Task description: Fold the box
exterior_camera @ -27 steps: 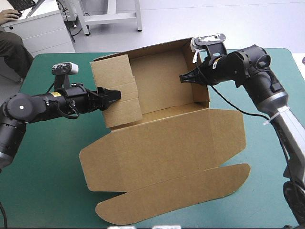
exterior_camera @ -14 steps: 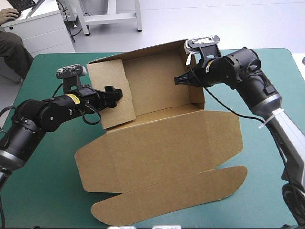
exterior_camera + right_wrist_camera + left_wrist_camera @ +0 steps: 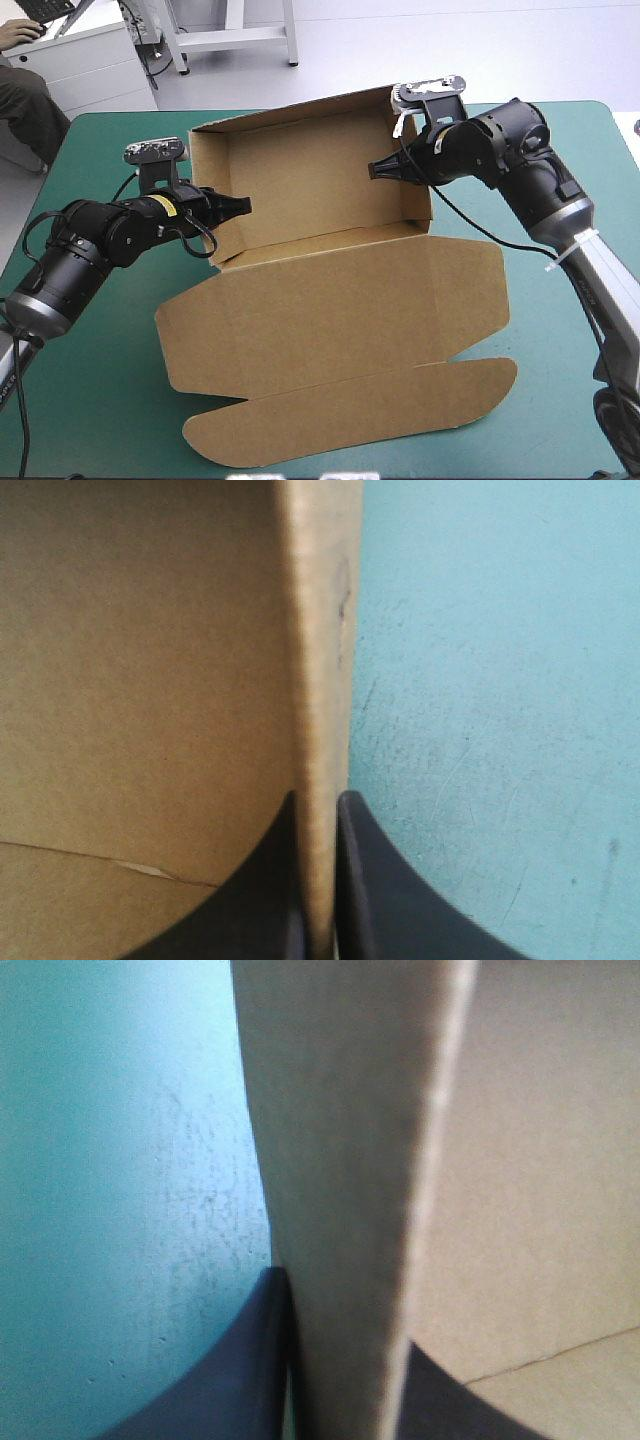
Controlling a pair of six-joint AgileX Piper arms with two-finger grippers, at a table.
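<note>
Brown cardboard box [image 3: 330, 290] is held up above the teal-green worktop [image 3: 90, 400], open tray, lid flat nearside. Left pincer [image 3: 243, 205] clamps its left wall; right pincer [image 3: 376, 169] clamps its right wall.

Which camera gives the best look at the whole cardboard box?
The high view: it shows the whole box, walls raised, lid lying flat. The left wrist view shows just one wall pinched in the left hand; the right wrist view, the opposite wall in the right hand.

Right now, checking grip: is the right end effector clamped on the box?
Yes: the right end effector pinches a wall of the box.
</note>
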